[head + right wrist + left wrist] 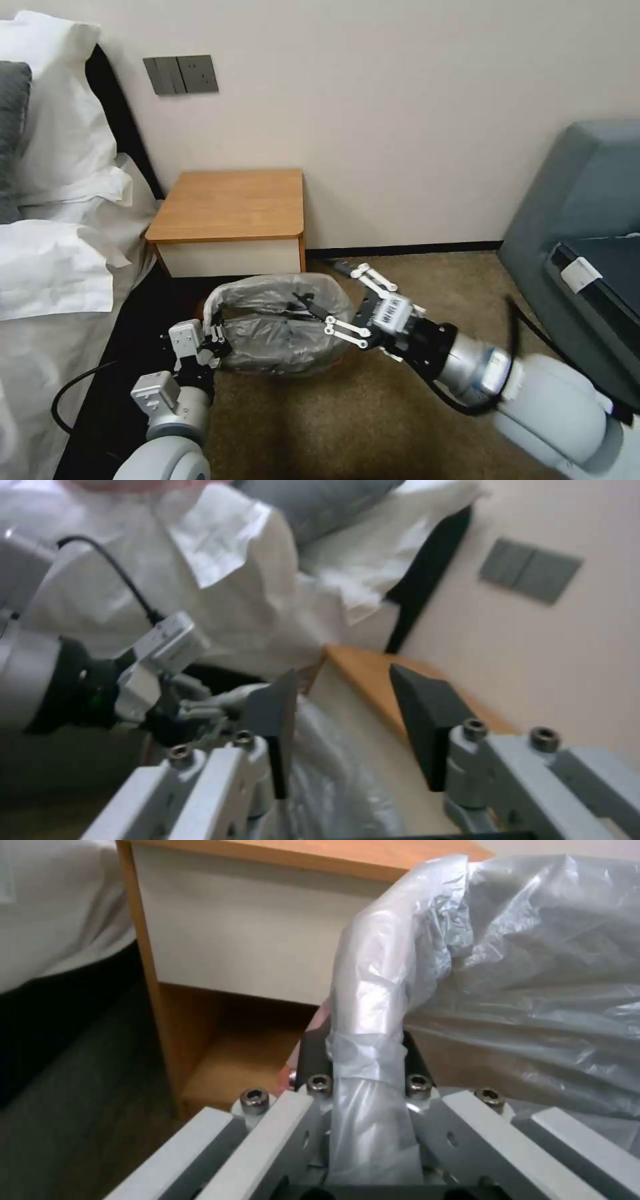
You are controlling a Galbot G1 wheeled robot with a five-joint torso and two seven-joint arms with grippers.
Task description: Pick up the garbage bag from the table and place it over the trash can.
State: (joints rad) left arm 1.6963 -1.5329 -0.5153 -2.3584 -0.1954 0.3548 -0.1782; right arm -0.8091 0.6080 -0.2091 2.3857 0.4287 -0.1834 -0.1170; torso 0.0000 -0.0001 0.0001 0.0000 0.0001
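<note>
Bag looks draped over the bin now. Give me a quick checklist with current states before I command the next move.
1. Garbage bag off the table: ok, tabletop bare.
2. Bag over the trash can: ok on the near rim, plastic is stretched around it; far rim cannot tell.
3. Left gripper hold: ok, shut on the bagged rim at the bin's left end.
4. Right gripper hold: not ok, open at the bin's right end, with plastic by one finger.
5. Bag intact: cannot tell, no tear seen.
6. Bin upright on the carpet: upright ok; on the carpet cannot tell, its base is hidden.
</note>
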